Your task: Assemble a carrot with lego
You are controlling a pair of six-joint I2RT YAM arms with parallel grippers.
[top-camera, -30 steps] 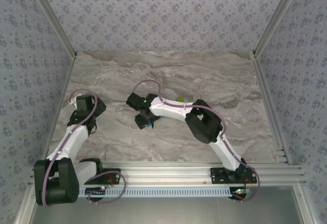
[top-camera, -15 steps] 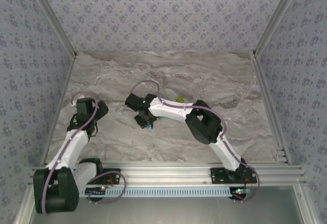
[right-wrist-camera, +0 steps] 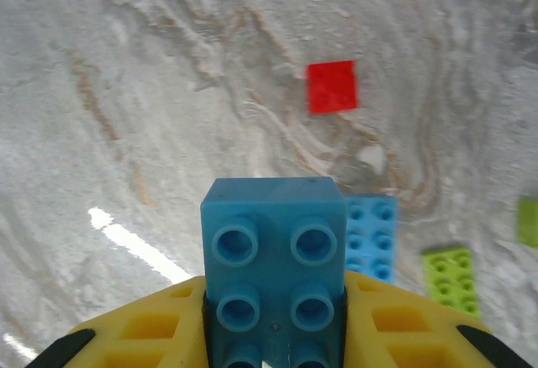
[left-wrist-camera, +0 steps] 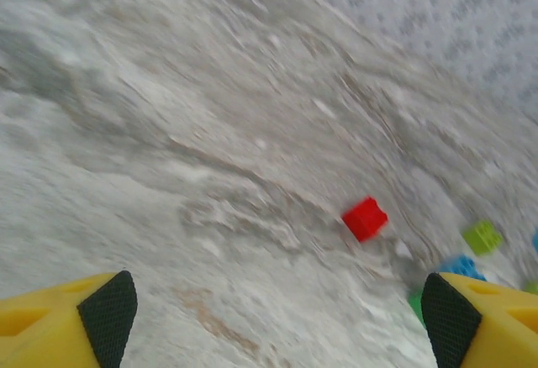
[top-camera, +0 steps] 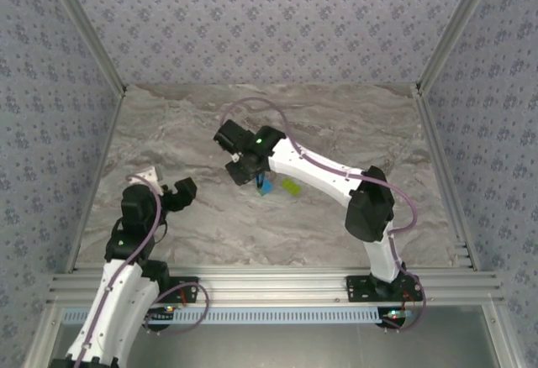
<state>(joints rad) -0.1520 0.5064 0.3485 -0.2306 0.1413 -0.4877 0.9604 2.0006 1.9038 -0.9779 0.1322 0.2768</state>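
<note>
My right gripper point(right-wrist-camera: 273, 322) is shut on a light blue brick point(right-wrist-camera: 273, 254), held studs up above the table. Below it on the marble lie a red brick point(right-wrist-camera: 331, 86), a second light blue brick point(right-wrist-camera: 371, 238) and a lime brick point(right-wrist-camera: 451, 278). From above, the right gripper point(top-camera: 243, 168) hangs over the table's middle beside a lime brick point(top-camera: 291, 186). My left gripper point(left-wrist-camera: 277, 318) stands open with nothing between its fingers point(left-wrist-camera: 107, 311); ahead of it lie the red brick point(left-wrist-camera: 364, 218), a lime brick point(left-wrist-camera: 482, 236) and a blue brick point(left-wrist-camera: 458, 265). No assembled carrot is in view.
The left gripper point(top-camera: 181, 193) sits at the near left of the marble table point(top-camera: 168, 133). Patterned walls enclose the table on three sides. Another lime piece point(right-wrist-camera: 528, 221) lies at the right edge of the right wrist view.
The right gripper shut on the light blue brick and swung up and back with it, uncovering a lime brick. The left gripper rose and moved slightly toward the middle.
</note>
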